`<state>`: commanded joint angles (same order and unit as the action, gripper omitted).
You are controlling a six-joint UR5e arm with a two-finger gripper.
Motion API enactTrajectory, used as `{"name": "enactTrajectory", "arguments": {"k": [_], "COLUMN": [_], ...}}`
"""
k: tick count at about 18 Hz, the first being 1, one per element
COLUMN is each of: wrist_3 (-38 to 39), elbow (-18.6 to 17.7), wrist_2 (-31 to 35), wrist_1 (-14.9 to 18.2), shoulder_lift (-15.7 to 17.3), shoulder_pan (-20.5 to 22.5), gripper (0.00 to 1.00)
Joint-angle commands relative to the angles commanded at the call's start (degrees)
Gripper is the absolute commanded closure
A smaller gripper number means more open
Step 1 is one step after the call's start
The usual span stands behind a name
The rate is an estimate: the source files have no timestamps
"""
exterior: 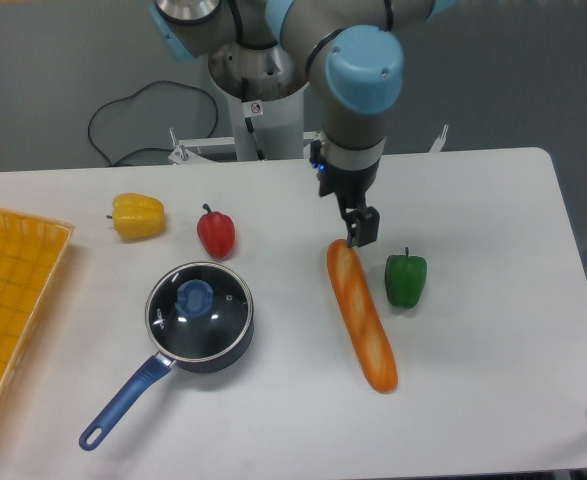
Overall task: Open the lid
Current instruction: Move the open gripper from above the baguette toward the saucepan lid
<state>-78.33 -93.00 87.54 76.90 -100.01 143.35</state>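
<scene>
The lid (200, 305) is a round clear glass disc with a metal rim and a blue centre knob. It sits flat on a dark blue saucepan (218, 352), left of centre and near the front of the table. The pan's long blue handle (123, 405) points to the front left. My gripper (361, 232) hangs from the arm at the centre right, pointing down. It is high above the far end of a long bread loaf (363, 318) and well to the right of the lid. Its fingers stand wide open and hold nothing.
A red pepper (216, 232) lies just behind the pan, and a yellow pepper (138, 216) is further left. A green pepper (406, 280) stands right of the loaf. A yellow mesh tray (13, 300) lies at the left edge. The robot base (258, 110) and cables are at the back.
</scene>
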Motion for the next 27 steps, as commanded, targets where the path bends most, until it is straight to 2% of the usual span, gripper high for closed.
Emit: {"name": "enactTrajectory", "arguments": {"k": [7,9,11,14,19,21,27], "wrist_3": [3.62,3.45,3.36,4.23,8.19,11.34,27.86], "elbow": [0.71,0.98,0.98,1.5,1.68,1.42,0.89], "wrist_2": [0.09,0.17,0.26,0.44,0.53,0.61,0.53], "wrist_1": [-0.35,-3.24,-4.39,-4.4,-4.39,-4.13,-4.31], "shoulder_lift": [-0.62,-1.5,-2.03,-3.17,-3.0,-2.82,-3.08], "shoulder_pan": [-2.89,-5.01,-6.93,-9.58,-10.81,-10.9,-12.13], "gripper": [0.0,0.0,0.0,0.0,0.0,0.0,0.0]}}
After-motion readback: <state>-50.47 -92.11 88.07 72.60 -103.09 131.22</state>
